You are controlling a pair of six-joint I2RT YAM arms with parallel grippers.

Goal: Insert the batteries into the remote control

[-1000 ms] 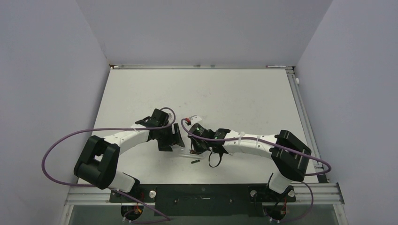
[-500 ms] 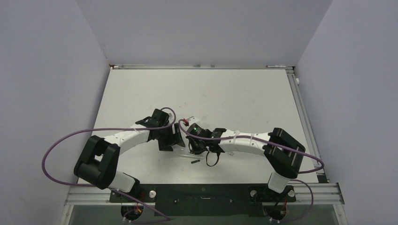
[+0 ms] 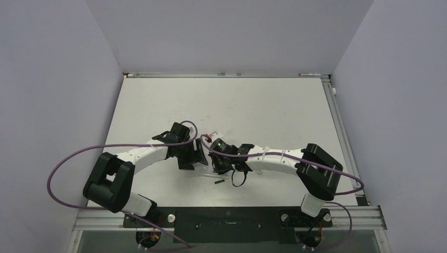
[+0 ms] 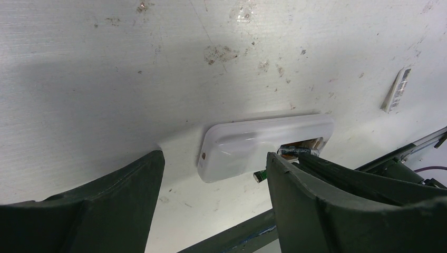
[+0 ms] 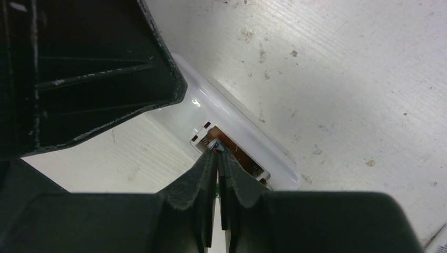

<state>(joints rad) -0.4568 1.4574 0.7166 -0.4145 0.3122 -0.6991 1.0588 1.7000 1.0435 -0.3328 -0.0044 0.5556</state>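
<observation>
The remote control [image 4: 253, 138] lies flat on the worktop [image 4: 105, 63], slot side up, directly ahead of the left claw [image 4: 213, 161]. That claw's fingers stand well apart, one off the remote's near end, the other at its long edge near the slot, without visibly touching it. I judge it stands there as a fence, so the bar cannot slide or spin while the other arm works.

The right claw [image 5: 217, 158] has its fingers pressed together into one narrow point. That point is down in the open slot [image 5: 240, 155] at the remote's end, just beneath its tips. It grips nothing; closed fingers fit the narrow slot where spread ones would not. At the tips sits what looks like a battery [image 4: 294, 152], probably being pushed down to seat.

The spare battery [image 3: 220, 182] lies loose on the worktop just behind the right claw, toward the arm bases, not yet loaded.
</observation>
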